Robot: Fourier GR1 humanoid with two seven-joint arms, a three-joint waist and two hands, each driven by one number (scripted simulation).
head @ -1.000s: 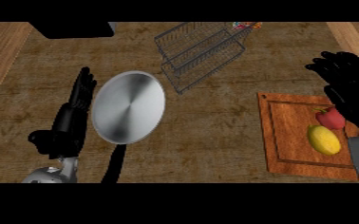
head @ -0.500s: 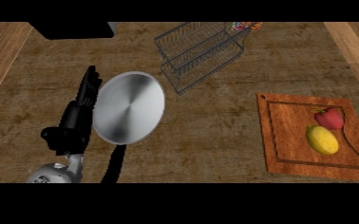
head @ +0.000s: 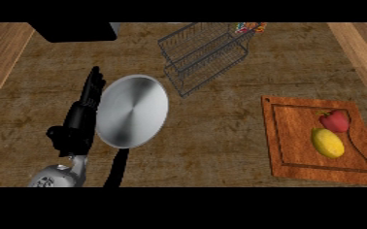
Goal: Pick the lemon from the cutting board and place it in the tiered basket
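A: Where is the lemon found?

B: The lemon (head: 327, 142) is seen lying on the cutting board (head: 287, 140) at the lower right of the frame. It is just below a red fruit (head: 335, 121); whether the two touch cannot be told. The tiered basket (head: 204, 57) is set at the upper middle, well apart from the board.

A: How is it expected to handle?

B: It is judged light, firm and not fragile. The rind is probably a little waxy, and the rounded body is likely to roll if nudged. It is best taken across its short middle, with the thumb on one flank and the fingers on the other, and the red fruit left untouched.

A: And the hands?

B: The left hand (head: 80, 121) is shown at the left of the frame, beside a round steel pan (head: 132, 111). Its fingers are held straight and together, pointing up, and nothing is grasped. The right hand is not shown at all, so nothing can be said of its fingers.
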